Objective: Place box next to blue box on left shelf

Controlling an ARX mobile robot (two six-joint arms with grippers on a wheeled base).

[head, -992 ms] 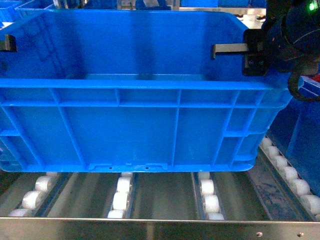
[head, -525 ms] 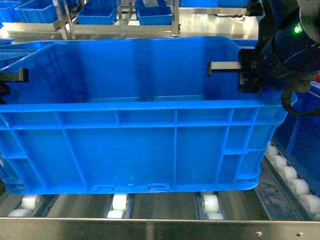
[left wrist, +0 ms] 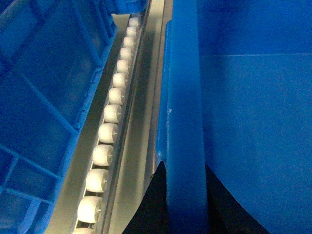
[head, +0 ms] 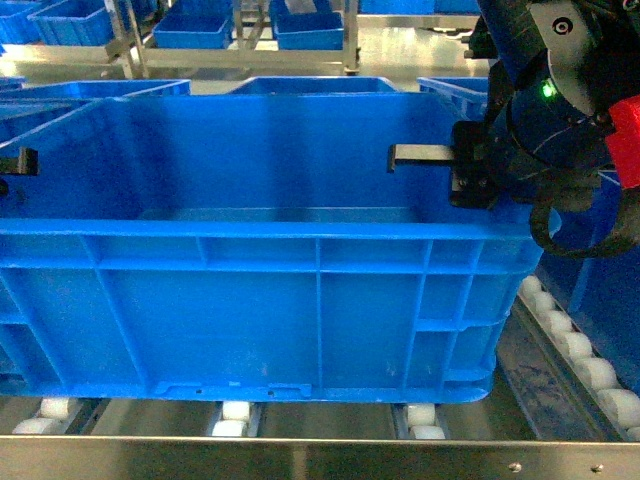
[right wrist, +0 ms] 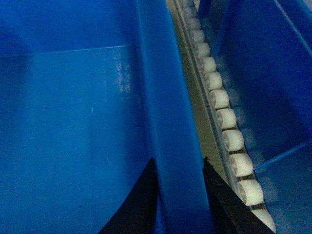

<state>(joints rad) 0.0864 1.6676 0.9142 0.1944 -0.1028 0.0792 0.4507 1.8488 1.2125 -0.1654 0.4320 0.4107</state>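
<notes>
The right claw (right wrist: 178, 195) is clenched astride the right rim of the large bright-blue ribbed plastic crate (head: 260, 300), one finger inside, one outside. The left claw (left wrist: 183, 200) grips the left rim likewise. The crate sits over the white roller tracks (head: 235, 420) of the steel-railed left shelf (head: 320, 458), between neighbouring blue boxes (left wrist: 44, 97).

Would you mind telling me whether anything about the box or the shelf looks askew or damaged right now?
Nothing stands out. The box sits level over the shelf's rollers, each tool straddling a side rim: left tool, right tool. No cracks or spills are visible; the box floor looks bare.
</notes>
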